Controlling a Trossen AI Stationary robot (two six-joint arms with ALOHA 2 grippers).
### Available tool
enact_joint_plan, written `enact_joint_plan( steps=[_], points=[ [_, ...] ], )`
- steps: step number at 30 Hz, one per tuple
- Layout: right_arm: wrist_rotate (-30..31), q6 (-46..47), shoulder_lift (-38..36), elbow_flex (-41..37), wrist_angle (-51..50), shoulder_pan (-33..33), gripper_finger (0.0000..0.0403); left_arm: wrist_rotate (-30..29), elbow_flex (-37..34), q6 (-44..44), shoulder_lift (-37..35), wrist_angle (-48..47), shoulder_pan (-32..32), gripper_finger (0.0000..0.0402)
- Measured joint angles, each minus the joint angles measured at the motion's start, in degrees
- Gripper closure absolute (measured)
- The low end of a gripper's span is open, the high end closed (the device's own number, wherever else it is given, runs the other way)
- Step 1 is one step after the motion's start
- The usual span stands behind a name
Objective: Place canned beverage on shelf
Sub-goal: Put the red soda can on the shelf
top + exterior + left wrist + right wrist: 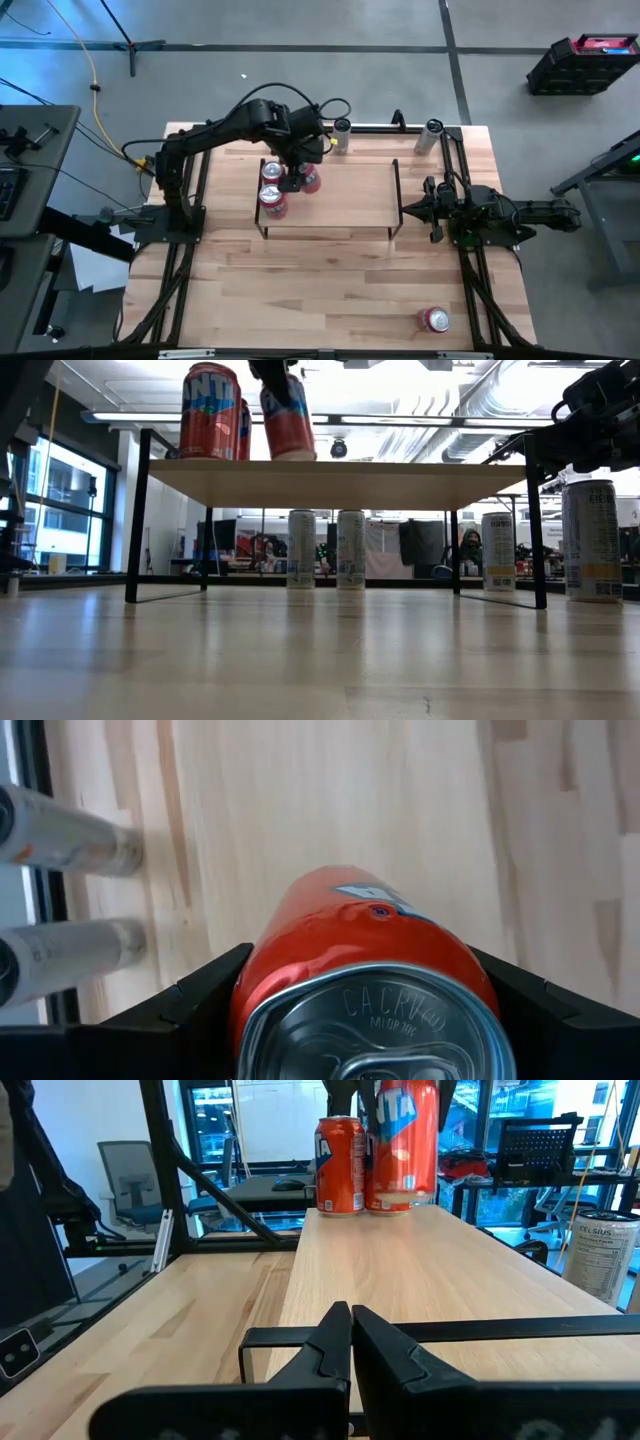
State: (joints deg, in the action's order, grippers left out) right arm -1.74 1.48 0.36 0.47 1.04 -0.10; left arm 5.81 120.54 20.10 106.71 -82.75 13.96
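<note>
The shelf (345,195), a light-wood board on a black wire frame, stands mid-table. Two red cans (271,172) (271,200) stand on its left end. My left gripper (300,178) reaches over the board from the left and is shut on a third red canned beverage (365,970), just right of those two. In the low view this can (288,420) leans a little, its base at board height. My right gripper (350,1320) rests shut by the table's right edge, pointing at the shelf and touching nothing. My left gripper pinches the red can between its two fingers (200,995), one on each side of the can's wall (262,982) near the top rim. The fingers come steeply from above. The can is slightly tilted; I cannot tell whether its base (292,455) touches the board.
Several tall white cans stand along the table's far side behind the shelf (342,135) (432,135) (498,550). Another red can (434,320) stands upright near the table's front right corner. Most of the shelf board to the right of the cans is bare (360,195).
</note>
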Motion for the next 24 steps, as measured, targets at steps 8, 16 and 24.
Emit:
enact_joint_plan(
  steps=[8,16,24],
  points=[
    [0.0,0.0,0.0,0.0,0.0,0.0,0.0402,-0.3,-1.1,1.1,-0.1,0.3,0.0,0.0116],
    [0.0,0.0,0.0,0.0,0.0,0.0,0.0402,1.6,-2.7,1.6,-0.1,1.4,-0.4,0.0116],
    [0.0,0.0,0.0,0.0,0.0,0.0,0.0402,0.2,-2.7,1.6,-0.1,1.3,-0.4,0.0116]
  ],
)
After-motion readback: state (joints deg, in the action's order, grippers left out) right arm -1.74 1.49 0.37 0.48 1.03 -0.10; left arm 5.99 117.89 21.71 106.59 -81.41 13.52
